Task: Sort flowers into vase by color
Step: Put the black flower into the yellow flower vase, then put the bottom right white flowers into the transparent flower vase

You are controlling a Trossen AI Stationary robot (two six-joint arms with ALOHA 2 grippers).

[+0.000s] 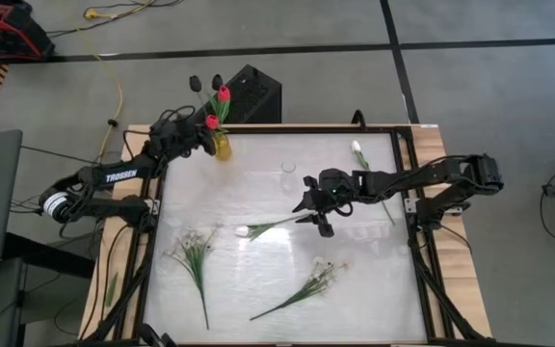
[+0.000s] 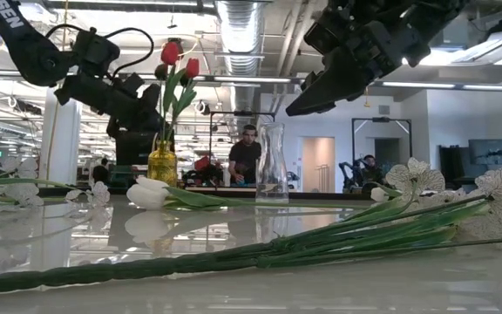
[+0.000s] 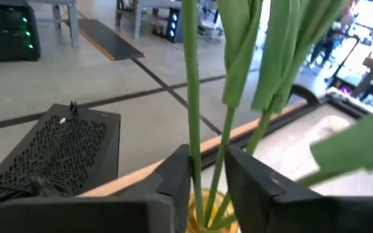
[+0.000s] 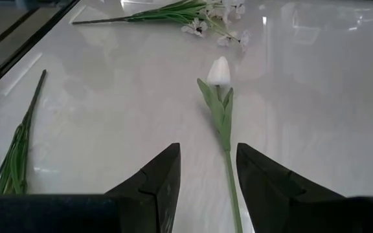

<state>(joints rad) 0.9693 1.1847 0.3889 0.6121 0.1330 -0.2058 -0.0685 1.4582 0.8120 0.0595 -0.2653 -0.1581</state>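
A yellow vase (image 1: 222, 146) (image 2: 162, 163) stands near the table's far left edge and holds red tulips (image 1: 223, 94) and dark-headed ones (image 1: 195, 84). My left gripper (image 1: 206, 145) (image 3: 207, 188) is at their stems just above the vase mouth, open only a little, with two green stems (image 3: 194, 116) running through the gap. A white tulip (image 1: 258, 229) (image 4: 219, 72) lies flat mid-table. My right gripper (image 1: 309, 214) (image 4: 208, 181) hovers open above its stem end, well off the table. A clear vase (image 1: 288, 167) (image 2: 271, 166) stands empty. My left gripper comes level from the table's left side, and its fingers (image 3: 173, 178) stand close on either side of two tulip stems (image 3: 220, 168) that rise upright from the yellow vase. Whether the fingers touch the stems I cannot tell.
A second white tulip (image 1: 358, 151) lies near the far right. Two leafy white-blossom sprigs lie toward the near edge (image 1: 193, 255) (image 1: 314, 281). A black box (image 1: 251, 94) sits beyond the far edge. A person (image 2: 247, 153) stands in the room behind.
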